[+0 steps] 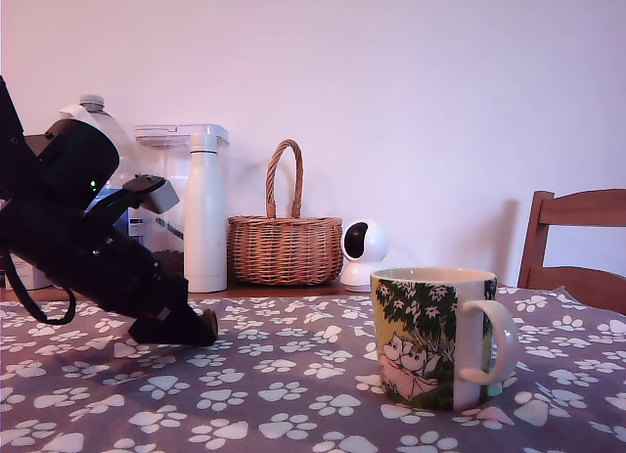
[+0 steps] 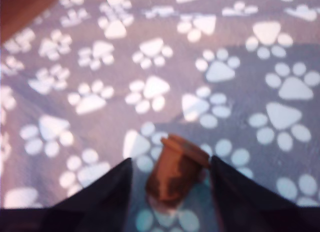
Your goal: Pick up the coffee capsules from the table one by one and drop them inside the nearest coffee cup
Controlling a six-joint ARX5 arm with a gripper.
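Observation:
A dark-brown coffee capsule (image 2: 172, 174) lies tilted on the paw-print table (image 2: 150, 66), right between my two black fingers. My gripper (image 2: 171, 161) is open around it; one finger sits near the capsule's rim and a small gap shows on the other side. In the exterior view my gripper (image 1: 201, 326) is low on the table (image 1: 293, 404) at that view's left, and the capsule is visible at its fingertips. The coffee cup (image 1: 435, 336), cream with green foliage and white figures, stands at the exterior view's right, well apart from my gripper, handle to the right.
Behind the table stand a tall white bottle (image 1: 205, 213), a wicker basket (image 1: 284, 243), a small white round camera (image 1: 364, 246), a water jug (image 1: 93, 120) and a clear container (image 1: 181, 140). A wooden chair (image 1: 577, 248) is at the exterior view's right.

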